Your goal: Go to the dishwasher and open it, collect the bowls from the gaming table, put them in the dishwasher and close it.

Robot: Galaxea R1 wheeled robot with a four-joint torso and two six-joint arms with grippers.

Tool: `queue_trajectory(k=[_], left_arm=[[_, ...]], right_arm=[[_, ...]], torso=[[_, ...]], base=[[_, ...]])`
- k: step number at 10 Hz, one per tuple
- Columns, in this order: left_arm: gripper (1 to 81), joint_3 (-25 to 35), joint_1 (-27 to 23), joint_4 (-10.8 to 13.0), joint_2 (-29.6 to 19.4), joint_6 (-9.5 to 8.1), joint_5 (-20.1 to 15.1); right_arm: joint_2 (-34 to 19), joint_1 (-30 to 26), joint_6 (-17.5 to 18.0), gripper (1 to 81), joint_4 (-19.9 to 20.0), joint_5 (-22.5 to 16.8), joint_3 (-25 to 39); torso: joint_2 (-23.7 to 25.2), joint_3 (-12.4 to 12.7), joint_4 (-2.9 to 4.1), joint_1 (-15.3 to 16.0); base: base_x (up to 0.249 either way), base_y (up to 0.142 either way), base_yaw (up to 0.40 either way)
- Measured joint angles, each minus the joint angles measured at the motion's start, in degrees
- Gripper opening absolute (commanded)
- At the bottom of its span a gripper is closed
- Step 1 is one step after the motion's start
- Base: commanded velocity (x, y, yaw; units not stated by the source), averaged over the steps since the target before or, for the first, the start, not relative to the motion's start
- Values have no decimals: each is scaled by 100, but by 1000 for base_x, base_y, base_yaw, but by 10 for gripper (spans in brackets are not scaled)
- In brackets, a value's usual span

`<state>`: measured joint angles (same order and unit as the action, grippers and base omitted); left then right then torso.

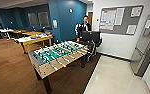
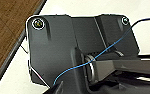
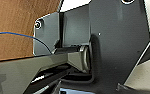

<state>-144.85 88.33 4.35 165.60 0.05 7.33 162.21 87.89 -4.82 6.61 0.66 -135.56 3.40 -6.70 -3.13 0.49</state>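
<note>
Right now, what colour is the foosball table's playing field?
Green, with pale markings; the foosball table shows best in the head view.

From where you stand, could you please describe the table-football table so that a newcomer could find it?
Start at the blue wall. In front of it, on the wood floor, stands the table-football table. Unlike the yellow tables behind, it has a green field crossed by rods.

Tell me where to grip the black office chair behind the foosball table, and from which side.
Probably the top edge of the office chair backrest, from the white-floor side: the backrest stands upright, the foosball table blocks the near left, and a person stands behind it.
</note>
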Motion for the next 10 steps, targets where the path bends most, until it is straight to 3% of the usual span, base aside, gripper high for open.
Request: queue_trajectory(k=[10], left_arm=[[811,0,1,38,17,-2,-9]], right_arm=[[2,4,-2,811,-5,-6,-9]], torso=[[0,0,0,-2]], base=[[0,0,359]])
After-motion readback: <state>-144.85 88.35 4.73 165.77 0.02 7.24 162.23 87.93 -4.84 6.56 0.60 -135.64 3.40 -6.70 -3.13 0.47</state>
